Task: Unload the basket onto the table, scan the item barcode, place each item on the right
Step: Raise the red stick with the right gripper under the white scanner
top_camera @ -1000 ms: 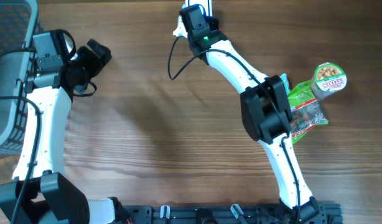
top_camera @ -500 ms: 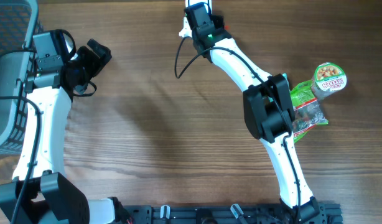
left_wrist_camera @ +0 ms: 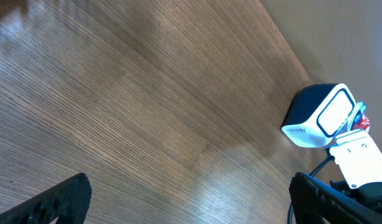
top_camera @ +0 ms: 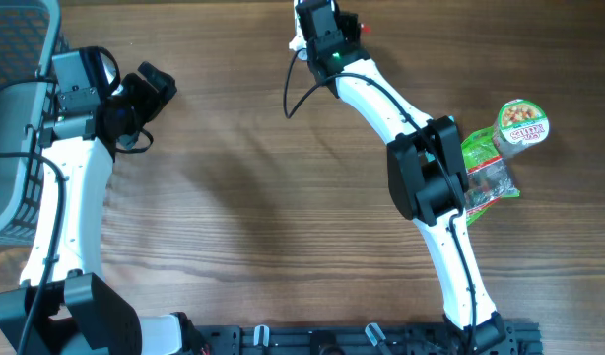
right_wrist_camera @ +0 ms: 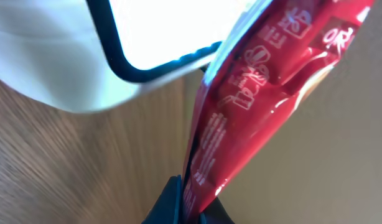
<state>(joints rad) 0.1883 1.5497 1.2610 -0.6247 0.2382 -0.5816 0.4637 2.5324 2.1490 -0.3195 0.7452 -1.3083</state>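
R pincer (right_wrist_camera: pixel 186 208) clamped on red pkt (right_wrist_camera: pixel 265 93), held at counter's (top_camera: pixel 234 227) far edge, right up against scanner (left_wrist_camera: pixel 318 118) window. Pick-up & presenting look done; can't tell if barcode faces the glass or has read. Left to do: confirm scan, set pkt down. L pincer (left_wrist_camera: pixel 188 205) apart, empty, nr left edge.
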